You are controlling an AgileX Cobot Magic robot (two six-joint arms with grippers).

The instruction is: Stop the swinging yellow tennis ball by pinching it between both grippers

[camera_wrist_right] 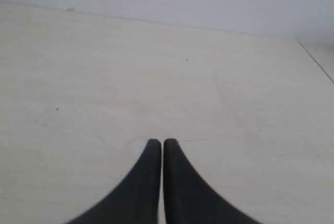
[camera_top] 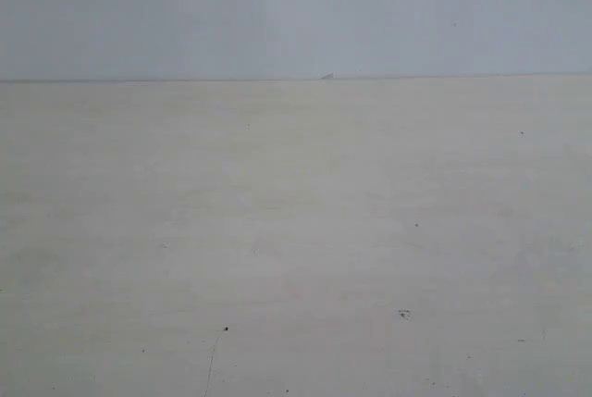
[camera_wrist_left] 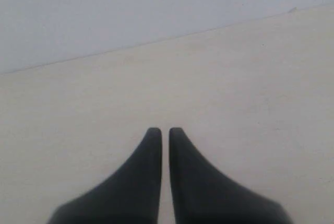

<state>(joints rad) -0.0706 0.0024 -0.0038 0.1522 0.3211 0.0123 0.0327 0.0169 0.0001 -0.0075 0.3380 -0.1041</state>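
No yellow tennis ball shows in any view. The left gripper (camera_wrist_left: 165, 130) and right gripper (camera_wrist_right: 158, 141) hang over the table (camera_top: 296, 230), jaws together. Closing in blind, they might swat the ball aside.

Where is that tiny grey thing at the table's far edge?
Take the pale table and follow its far edge, where it meets the grey wall. Just right of the exterior view's middle, a tiny grey wedge pokes up there. It alone breaks the edge; the dark specks lie on the table.

Left claw (camera_wrist_left: 165, 130) closed, right claw (camera_wrist_right: 163, 141) closed
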